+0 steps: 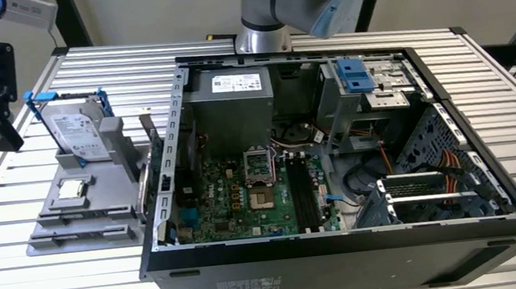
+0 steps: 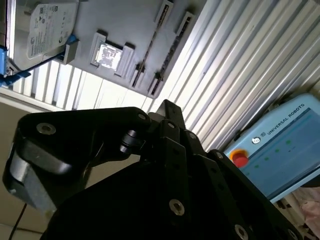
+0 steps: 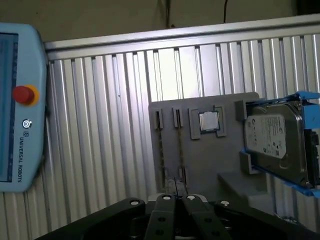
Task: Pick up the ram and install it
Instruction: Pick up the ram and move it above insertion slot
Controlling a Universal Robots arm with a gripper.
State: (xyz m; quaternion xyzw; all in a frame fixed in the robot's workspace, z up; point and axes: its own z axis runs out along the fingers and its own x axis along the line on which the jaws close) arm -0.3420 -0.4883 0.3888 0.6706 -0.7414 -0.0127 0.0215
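While the gripper (image 3: pixel 177 199) hung above the slatted table (image 3: pixel 100 125) with its fingers pressed together and nothing between them, the ram (image 3: pixel 179 150) stood on edge in a slot of the grey tray (image 3: pixel 200 160), beside the processor (image 3: pixel 208 121) and outside the computer case (image 1: pixel 345 264). Lowered like that, the fingers would likely strike the thin board's edge. An off-centre pinch could tilt it in the slot or let it slip.

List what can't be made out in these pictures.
Ram: edge-on in the first wrist view, a thin line in its holder; chips unseen.
Motherboard slots: too small in the exterior view to tell whether filled.
Hard drive: cropped in the second wrist view.
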